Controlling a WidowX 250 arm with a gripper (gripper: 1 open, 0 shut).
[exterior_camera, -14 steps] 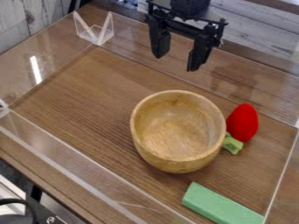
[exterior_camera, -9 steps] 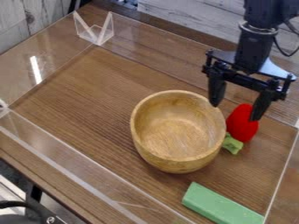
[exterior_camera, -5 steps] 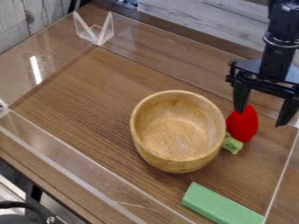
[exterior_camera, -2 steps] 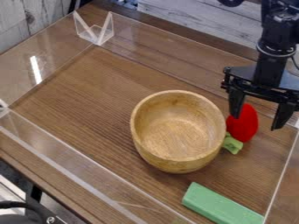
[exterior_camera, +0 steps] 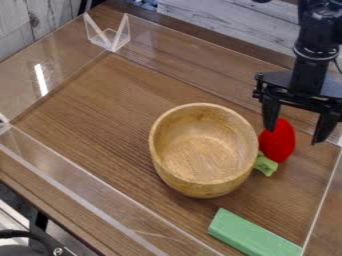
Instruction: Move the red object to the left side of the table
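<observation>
The red object (exterior_camera: 279,142), a small strawberry toy with a light green leafy end (exterior_camera: 267,167), lies on the table (exterior_camera: 107,110) at the right, just beside a wooden bowl. My black gripper (exterior_camera: 295,122) hangs open directly over it. One finger (exterior_camera: 270,118) stands at its left and the other at its right, near the right wall. The fingertips reach about the level of the strawberry's top. Nothing is held between them.
A round wooden bowl (exterior_camera: 203,149) sits mid-table, touching or nearly touching the strawberry's left side. A flat green block (exterior_camera: 254,236) lies near the front right. Clear acrylic walls (exterior_camera: 40,80) edge the table, with a clear stand (exterior_camera: 107,32) at the back left.
The gripper came from the back of the table to above the strawberry, staying open. Over the last second it shifted only slightly. The strawberry has not moved.
</observation>
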